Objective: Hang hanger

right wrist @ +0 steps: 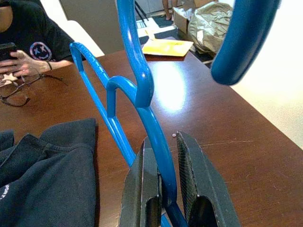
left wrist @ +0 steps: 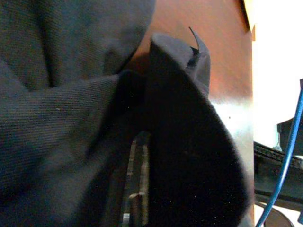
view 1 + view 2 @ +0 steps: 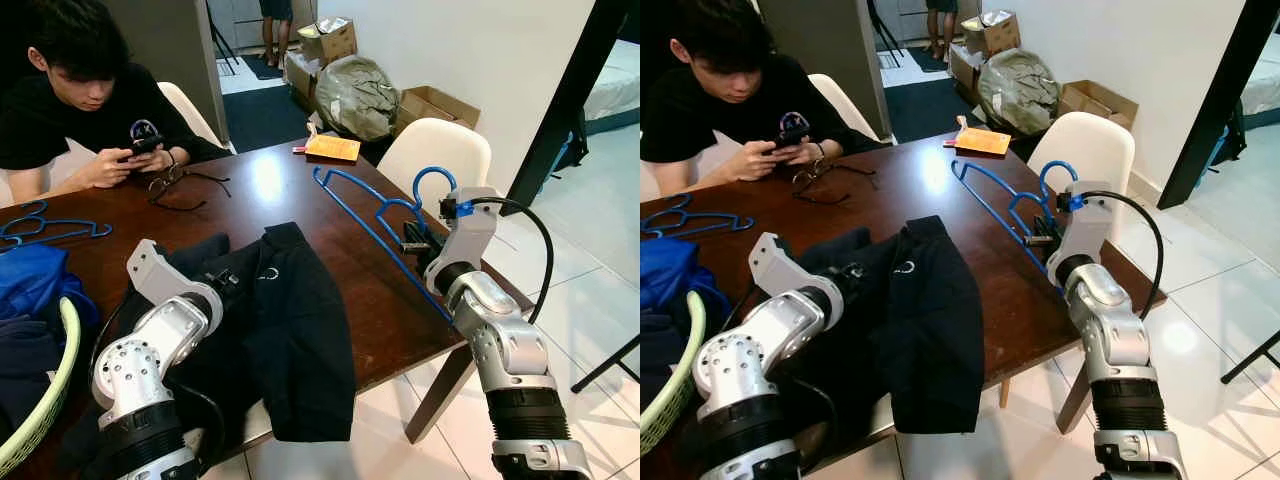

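Your workspace is a dark brown wooden table in a white-tiled room, with cardboard boxes and a stuffed grey-green bag along the far wall and a cream chair at the table's right side. You have the right gripper over the table's right edge, its two black fingers pinched on the bar of the blue plastic hanger; the hanger stands tilted up off the wood, its hook curling beside the right wrist. Your left gripper is buried in the black garment that lies on the near part of the table and drapes over its front edge; the left wrist view shows dark cloth folded around one finger, so you cannot tell whether those jaws are open or closed. Across the table a person in a black T-shirt holds a phone, with spectacles lying just beside their hands. One more blue hanger lies flat at the far left, near blue clothing and a pale green basket.
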Tool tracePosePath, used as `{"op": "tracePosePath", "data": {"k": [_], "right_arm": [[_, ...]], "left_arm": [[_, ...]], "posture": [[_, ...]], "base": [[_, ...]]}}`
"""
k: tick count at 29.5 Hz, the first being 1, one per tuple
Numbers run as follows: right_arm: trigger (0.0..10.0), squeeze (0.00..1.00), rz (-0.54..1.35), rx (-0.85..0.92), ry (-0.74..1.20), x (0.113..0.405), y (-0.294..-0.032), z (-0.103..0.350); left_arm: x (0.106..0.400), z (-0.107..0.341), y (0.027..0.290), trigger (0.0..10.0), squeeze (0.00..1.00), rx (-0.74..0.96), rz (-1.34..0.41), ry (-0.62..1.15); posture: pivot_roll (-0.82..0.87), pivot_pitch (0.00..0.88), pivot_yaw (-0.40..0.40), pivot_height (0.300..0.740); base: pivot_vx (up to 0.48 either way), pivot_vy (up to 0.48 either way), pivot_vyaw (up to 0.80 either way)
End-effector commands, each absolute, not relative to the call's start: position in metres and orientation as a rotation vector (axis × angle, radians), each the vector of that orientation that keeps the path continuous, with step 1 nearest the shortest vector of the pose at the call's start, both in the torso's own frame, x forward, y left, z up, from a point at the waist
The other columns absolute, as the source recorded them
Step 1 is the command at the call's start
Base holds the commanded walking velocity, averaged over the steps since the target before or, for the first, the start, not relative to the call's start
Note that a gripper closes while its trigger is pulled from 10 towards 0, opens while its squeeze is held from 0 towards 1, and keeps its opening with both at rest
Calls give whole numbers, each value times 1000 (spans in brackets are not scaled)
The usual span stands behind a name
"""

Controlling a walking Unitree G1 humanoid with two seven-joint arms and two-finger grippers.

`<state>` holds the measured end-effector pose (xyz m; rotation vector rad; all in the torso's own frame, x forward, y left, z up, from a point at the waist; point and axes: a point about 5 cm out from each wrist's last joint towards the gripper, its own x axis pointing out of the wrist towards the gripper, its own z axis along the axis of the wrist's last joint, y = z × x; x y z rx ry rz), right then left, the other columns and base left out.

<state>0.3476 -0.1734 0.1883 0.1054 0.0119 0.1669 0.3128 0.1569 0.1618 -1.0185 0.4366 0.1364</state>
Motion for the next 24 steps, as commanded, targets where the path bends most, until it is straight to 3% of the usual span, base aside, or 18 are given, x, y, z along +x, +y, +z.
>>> {"op": "tracePosePath", "data": {"k": [1, 8, 10, 12, 15, 16, 17, 18, 19, 20, 21, 22, 23, 24], "right_arm": [[10000, 0, 165, 112, 9, 347, -173, 190], [10000, 0, 163, 115, 10, 347, -173, 189], [10000, 0, 163, 118, 10, 347, -173, 189], [10000, 0, 161, 129, 12, 348, -173, 188], [10000, 0, 160, 134, 12, 348, -173, 188], [10000, 0, 156, 158, 11, 349, -173, 187], [10000, 0, 156, 158, 11, 349, -173, 187], [10000, 0, 151, 199, 4, 350, -174, 187], [10000, 0, 151, 199, 4, 350, -174, 187], [10000, 0, 142, 253, -7, 350, -176, 187], [10000, 0, 142, 253, -7, 350, -176, 187], [10000, 0, 114, 372, -34, 351, -181, 186], [10000, 0, 114, 372, -34, 351, -181, 186], [10000, 0, 105, 403, -42, 351, -182, 186]], "left_arm": [[318, 170, 146, 0, 0, -1042, 86, 428], [319, 176, 152, 0, 0, -944, 71, 389], [321, 183, 154, 0, 0, -862, 45, 353], [326, 210, 152, 0, 0, -689, -89, 238], [327, 220, 150, 0, 0, -634, -141, 202], [326, 237, 145, 0, 0, -522, -249, 139], [326, 237, 145, 0, 0, -522, -249, 139], [321, 257, 135, 0, 0, -382, -393, 63], [321, 257, 135, 0, 0, -382, -393, 63], [311, 276, 121, 0, 0, -286, -563, -1], [311, 276, 121, 0, 0, -286, -563, -1], [275, 309, 87, 0, 0, -210, -957, -138], [275, 309, 87, 0, 0, -210, -957, -138], [262, 316, 79, 0, 0, -198, -1076, -177]], "posture": [[-9, 75, 26, 740], [-7, 73, 25, 740], [-6, 71, 26, 740], [-3, 63, 27, 740], [-3, 62, 27, 740], [0, 56, 29, 740], [0, 56, 29, 740], [4, 48, 30, 740], [4, 48, 30, 740], [7, 43, 31, 740], [7, 43, 31, 740], [11, 25, 39, 740], [11, 25, 39, 740], [11, 25, 39, 740]], "base": [[0, 0, 0], [0, 0, 0], [0, 0, 0], [0, 0, 0], [0, 0, 0], [0, 0, 0], [0, 0, 0], [0, 0, 0], [0, 0, 0], [0, 0, 0], [0, 0, 0], [0, 0, 0], [0, 0, 0], [0, 0, 0]]}}
